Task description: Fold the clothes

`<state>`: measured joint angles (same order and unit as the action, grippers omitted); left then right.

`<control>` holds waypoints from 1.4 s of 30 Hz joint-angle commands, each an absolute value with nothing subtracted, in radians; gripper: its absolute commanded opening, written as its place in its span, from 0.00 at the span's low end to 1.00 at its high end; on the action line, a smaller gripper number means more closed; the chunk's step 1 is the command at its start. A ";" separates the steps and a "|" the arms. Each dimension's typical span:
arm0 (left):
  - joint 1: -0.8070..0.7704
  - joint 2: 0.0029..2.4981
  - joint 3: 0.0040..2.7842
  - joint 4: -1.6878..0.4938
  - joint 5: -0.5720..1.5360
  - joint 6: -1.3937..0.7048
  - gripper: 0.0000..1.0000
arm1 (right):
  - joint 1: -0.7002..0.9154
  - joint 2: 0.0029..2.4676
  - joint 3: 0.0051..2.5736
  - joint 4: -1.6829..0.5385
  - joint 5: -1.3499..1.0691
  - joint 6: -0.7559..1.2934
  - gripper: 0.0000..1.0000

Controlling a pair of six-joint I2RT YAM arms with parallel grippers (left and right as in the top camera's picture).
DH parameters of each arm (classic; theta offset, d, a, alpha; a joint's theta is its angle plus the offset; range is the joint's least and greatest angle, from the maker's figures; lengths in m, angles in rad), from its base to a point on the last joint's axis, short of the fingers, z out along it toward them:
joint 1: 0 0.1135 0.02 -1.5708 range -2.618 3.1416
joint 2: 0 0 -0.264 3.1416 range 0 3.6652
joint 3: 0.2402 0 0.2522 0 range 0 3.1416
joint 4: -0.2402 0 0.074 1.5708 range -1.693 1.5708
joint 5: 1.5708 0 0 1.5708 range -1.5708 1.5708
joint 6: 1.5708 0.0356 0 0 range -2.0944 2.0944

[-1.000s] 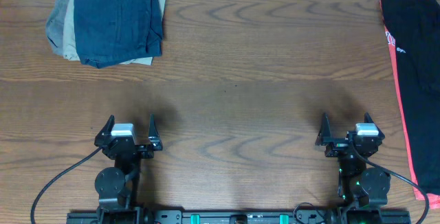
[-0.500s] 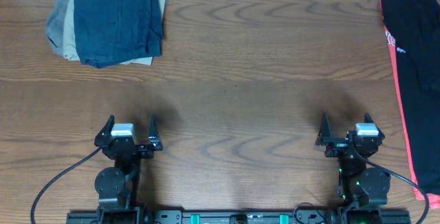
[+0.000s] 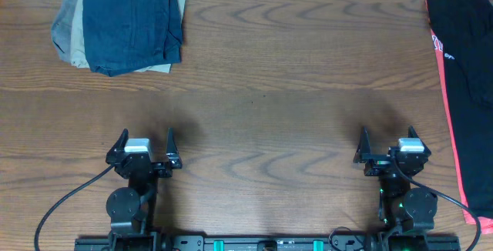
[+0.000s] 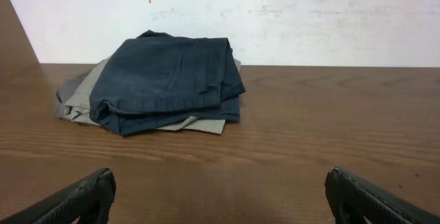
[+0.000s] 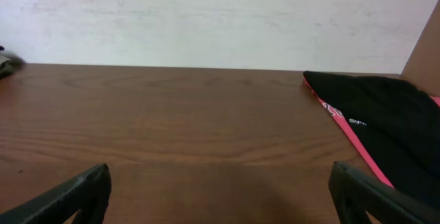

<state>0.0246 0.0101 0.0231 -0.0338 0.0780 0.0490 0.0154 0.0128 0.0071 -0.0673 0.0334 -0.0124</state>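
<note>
The clothes, a black garment (image 3: 471,74) with small white marks, lie flat at the table's right edge and run partly out of view. In the right wrist view the same black garment (image 5: 388,114) sits ahead to the right. My left gripper (image 3: 146,135) is held up above the table near the front edge, open and empty, and in its wrist view the left gripper (image 4: 218,179) has only bare wood between its fingers. My right gripper (image 3: 389,133) is also open and empty, a short way left of the garment. In its wrist view the right gripper (image 5: 220,172) frames bare tabletop.
A red strip (image 3: 451,120) of fabric shows along the black garment's left edge, also visible as a red strip (image 5: 347,131) in the right wrist view. A folded pile (image 3: 123,24) of dark blue, tan and grey garments sits at the back left, and the pile (image 4: 168,80) lies ahead of the left gripper.
</note>
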 commanded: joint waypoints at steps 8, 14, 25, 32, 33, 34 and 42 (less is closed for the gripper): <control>0.027 0.004 0.004 -0.063 0.085 0.051 0.98 | 0.019 0.005 0.006 -0.072 0.026 -0.023 0.99; 0.027 0.004 0.004 -0.063 0.085 0.051 0.98 | 0.019 0.005 0.006 -0.072 0.026 -0.023 0.99; 0.027 0.004 0.004 -0.063 0.085 0.051 0.98 | 0.019 0.005 0.006 -0.072 0.026 -0.024 0.99; 0.027 0.004 0.004 -0.063 0.085 0.051 0.98 | 0.019 0.005 0.006 -0.072 0.026 -0.024 0.99; 0.027 0.004 0.004 -0.063 0.085 0.051 0.98 | 0.019 0.005 0.006 -0.072 0.026 -0.024 0.99; 0.027 0.004 0.004 -0.063 0.085 0.051 0.98 | 0.019 0.005 0.006 -0.072 0.026 -0.024 0.99; 0.027 0.004 0.004 -0.063 0.085 0.051 0.98 | 0.020 0.005 0.006 -0.068 -0.078 0.083 0.99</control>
